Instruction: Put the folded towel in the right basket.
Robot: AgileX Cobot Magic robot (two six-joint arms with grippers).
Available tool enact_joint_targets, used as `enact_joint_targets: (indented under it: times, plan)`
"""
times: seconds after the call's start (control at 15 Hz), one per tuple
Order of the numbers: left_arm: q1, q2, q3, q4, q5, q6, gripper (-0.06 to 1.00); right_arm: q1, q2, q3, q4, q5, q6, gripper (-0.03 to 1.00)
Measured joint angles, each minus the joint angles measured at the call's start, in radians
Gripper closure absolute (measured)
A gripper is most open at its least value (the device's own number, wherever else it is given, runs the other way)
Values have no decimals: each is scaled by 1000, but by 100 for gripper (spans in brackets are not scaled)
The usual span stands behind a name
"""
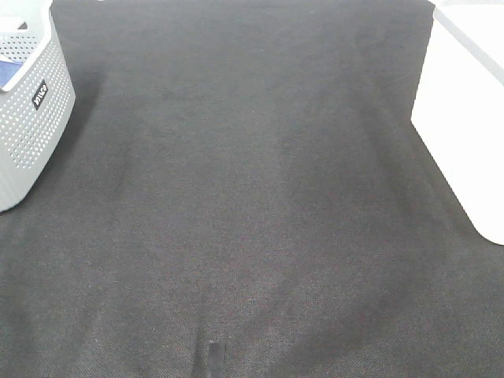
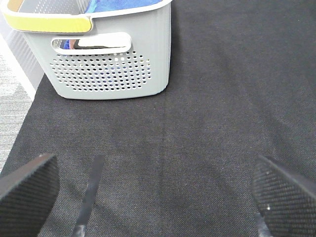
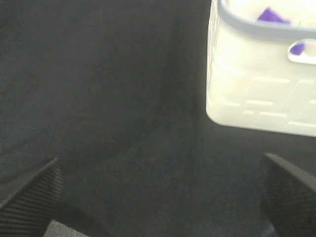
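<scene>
1. Two baskets stand on the dark cloth-covered surface point(image 1: 252, 205), one at each side, well apart, with bare cloth between them.
2. The grey basket point(image 1: 27, 118) sits at the left edge of the high view. Its walls are perforated and it carries a small dark label.
3. The left wrist view shows the same grey basket point(image 2: 111, 59) with a cut-out handle slot, a yellow strip along one rim and blue fabric point(image 2: 123, 5) inside it.
4. The white basket point(image 1: 465, 102) stands at the right edge of the high view, its wall smooth and pale.
5. In the right wrist view, the white basket point(image 3: 261, 84) holds something purple point(image 3: 273, 16), which also shows through the handle slot. I take it for the folded towel, though I cannot be sure it is folded.
6. The left gripper point(image 2: 158, 192) hangs over bare cloth, jaws spread wide and holding nothing.
7. The right gripper point(image 3: 158, 195) is likewise spread apart and empty, near the white basket but not touching it.
8. One thin dark bar lies at the near edge of the high view; I cannot tell what it is.
</scene>
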Motion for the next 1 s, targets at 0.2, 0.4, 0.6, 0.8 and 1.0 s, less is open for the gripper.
enact_joint_targets:
  times: [0.2,0.4,0.6,0.8,1.0]
  plan:
    - [0,0,0,0,0,0,-5,0,0,12,-2,-18,0,-2]
    - [0,0,0,0,0,0,-5,0,0,12,-2,-20,1,-2]
    - [0,0,0,0,0,0,-5,0,0,12,-2,-20,2,-2]
    - [0,0,0,0,0,0,-5,0,0,12,-2,-21,49,-2]
    - [0,0,0,0,0,0,-5,0,0,12,-2,-21,76,-2]
